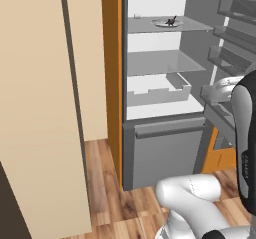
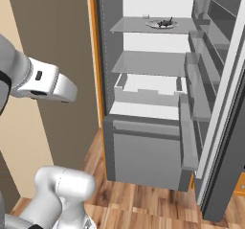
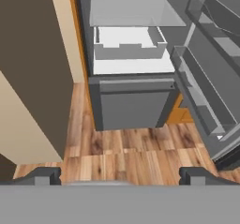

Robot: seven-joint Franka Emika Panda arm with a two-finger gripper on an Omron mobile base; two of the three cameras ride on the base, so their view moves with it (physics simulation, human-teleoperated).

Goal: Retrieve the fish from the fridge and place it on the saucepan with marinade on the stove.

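Left base view, fish (image 1: 171,21): a tiny dark grey-black shape on a shallow pale plate (image 1: 161,24), on the top glass shelf (image 1: 145,27) of the open fridge (image 1: 160,118); too small to tell head from tail.
Left base view, handling: judged light and rigid, likely slick; so little stands above the plate that a pinch across the body's middle, coming from above or the front, looks the best hold.
Left base view, surroundings: a second shelf and a white drawer (image 1: 159,94) lie below it; door bins (image 1: 227,58) hang at right.
Right base view, fish (image 2: 165,22): the same dark speck, slightly raised at one end, resting on the plate (image 2: 155,25) near the shelf's right half.
Right base view, risk: the plate is loose on the glass, so a low or sideways approach could push it instead of catching the fish.
Hand view, pincer (image 3: 119,176): jaws wide apart, holding nothing, the two dark tips at the bottom corners.
Hand view, aim: it looks at the fridge's grey lower drawer (image 3: 133,107) and the wood floor (image 3: 126,155), well below the fish's shelf.
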